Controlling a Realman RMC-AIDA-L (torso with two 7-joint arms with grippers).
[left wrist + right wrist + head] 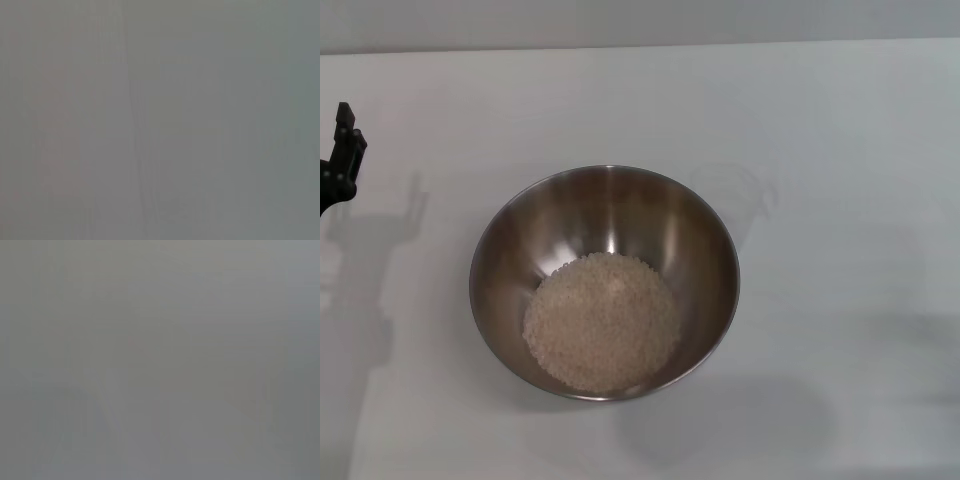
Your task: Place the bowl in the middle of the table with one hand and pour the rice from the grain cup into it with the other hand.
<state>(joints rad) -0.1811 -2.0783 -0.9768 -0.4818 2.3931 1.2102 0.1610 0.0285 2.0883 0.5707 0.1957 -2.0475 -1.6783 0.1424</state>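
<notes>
White and smooth, the table (840, 130) fills the head view from the near edge to a pale wall strip at the far top. Soft grey shadows lie on its near part, one just right of centre below the bowl and another along the left side.

Nearest of the objects, the bowl (510, 250) sits about in the middle of the tabletop, a little left of centre, upright on its base. Its steel wall is shiny and brushed, with a bright streak running down the far inner side. Inside it, the rice (602, 322) forms a pale, round, granular heap that covers the bottom and leans toward the near side of the bowl; no grains show on the table around it.

Just beyond the bowl's far right rim, a faint translucent outline stands on the table. It seems to be the grain cup (738, 195), upright and close to the bowl, though it is too faint to say whether it touches the rim or whether anything remains in it.

Farther left, at the very left edge of the view, the left gripper (342, 155) shows only as a dark piece, well apart from the bowl and holding nothing visible; whether its fingers are spread or closed I cannot tell. The right gripper appears in no view. Both wrist views show only blank grey.
</notes>
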